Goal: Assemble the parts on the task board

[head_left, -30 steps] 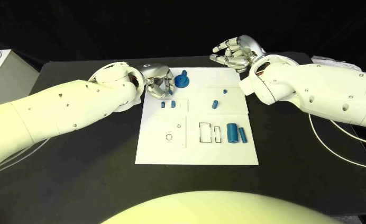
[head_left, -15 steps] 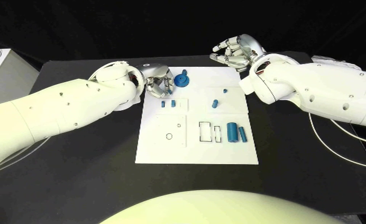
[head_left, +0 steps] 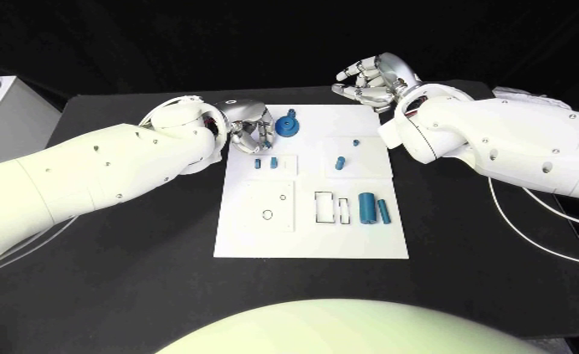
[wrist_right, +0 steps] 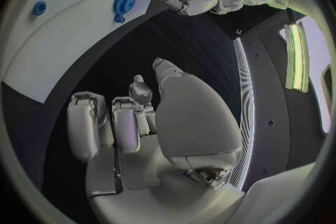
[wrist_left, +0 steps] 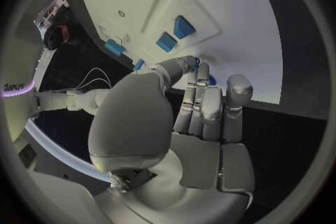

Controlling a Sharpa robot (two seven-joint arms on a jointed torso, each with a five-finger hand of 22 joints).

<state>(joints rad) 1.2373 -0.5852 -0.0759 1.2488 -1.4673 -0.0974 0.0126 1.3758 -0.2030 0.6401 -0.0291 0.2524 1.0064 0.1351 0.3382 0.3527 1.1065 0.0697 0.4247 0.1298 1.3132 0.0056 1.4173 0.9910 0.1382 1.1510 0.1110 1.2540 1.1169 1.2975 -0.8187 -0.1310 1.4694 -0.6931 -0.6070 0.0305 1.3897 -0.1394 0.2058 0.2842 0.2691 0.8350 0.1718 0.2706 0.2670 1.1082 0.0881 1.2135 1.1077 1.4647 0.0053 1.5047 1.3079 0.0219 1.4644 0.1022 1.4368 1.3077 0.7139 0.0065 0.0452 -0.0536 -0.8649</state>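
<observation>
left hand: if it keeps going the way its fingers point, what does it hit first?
Probably the task board itself. The left hand hangs at the board's far left corner with its fingers aimed down at it, just beside the round blue part. Height above the board is unclear.

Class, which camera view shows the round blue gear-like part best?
The head view: the round blue gear-like part appears whole on the white task board. The right wrist view shows it distorted; the left wrist view shows a blue sliver.

White task board (head_left: pixel 362 241) mid-table w/ small blue parts (head_left: pixel 371 210), round blue part (head_left: pixel 287 126) at far edge
</observation>
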